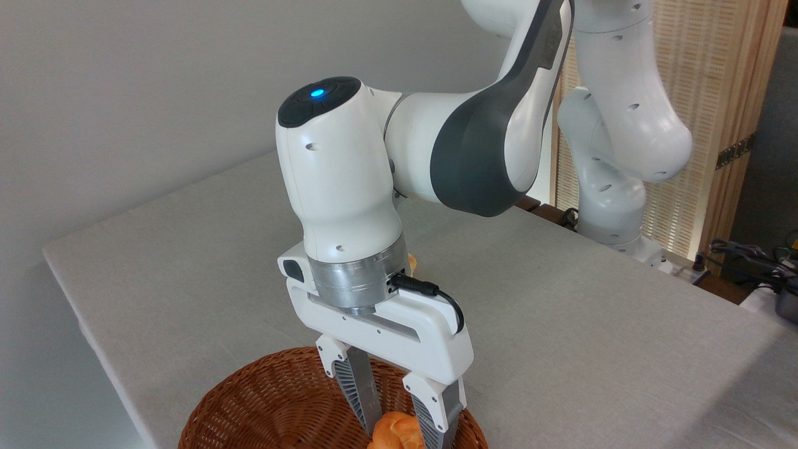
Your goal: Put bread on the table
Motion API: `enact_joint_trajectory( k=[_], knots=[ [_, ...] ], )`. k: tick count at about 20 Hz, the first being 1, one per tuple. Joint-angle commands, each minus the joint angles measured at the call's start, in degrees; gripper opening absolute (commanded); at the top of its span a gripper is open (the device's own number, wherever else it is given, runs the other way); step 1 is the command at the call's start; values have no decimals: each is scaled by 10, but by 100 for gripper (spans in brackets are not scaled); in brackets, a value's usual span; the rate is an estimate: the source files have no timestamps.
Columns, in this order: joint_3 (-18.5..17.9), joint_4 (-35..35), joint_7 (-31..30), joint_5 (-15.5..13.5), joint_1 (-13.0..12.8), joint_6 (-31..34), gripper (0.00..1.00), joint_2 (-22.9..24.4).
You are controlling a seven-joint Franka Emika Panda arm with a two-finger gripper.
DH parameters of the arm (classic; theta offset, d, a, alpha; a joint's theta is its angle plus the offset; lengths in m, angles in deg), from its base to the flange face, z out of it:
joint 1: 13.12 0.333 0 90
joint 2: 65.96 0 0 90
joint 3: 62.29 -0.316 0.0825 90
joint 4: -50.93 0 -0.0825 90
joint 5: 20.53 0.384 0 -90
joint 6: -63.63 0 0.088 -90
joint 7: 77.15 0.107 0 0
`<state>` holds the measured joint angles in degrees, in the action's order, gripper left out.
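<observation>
The bread (395, 431) sits low in the wicker basket (262, 399), between the two open fingers of my hand (399, 430); a shallow grip on its lumpy crust could let it slip before it reaches the counter (561, 299).

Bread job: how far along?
Done: the gripper has reached into the wicker basket, jaws on either side of the orange bread. In hand: closing on it; a firm grip can't be confirmed. Left: lift it out and set it on the grey table.
</observation>
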<state>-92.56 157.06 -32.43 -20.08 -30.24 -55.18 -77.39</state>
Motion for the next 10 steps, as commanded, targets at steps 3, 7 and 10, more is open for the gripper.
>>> enact_joint_trajectory(
  k=[3,7,10],
  knots=[
    [-1,0,9,3,-3,-11,45,-3],
    [-1,0,9,3,-3,-10,45,-1],
    [1,-6,8,-5,-4,-12,45,20]
  ],
)
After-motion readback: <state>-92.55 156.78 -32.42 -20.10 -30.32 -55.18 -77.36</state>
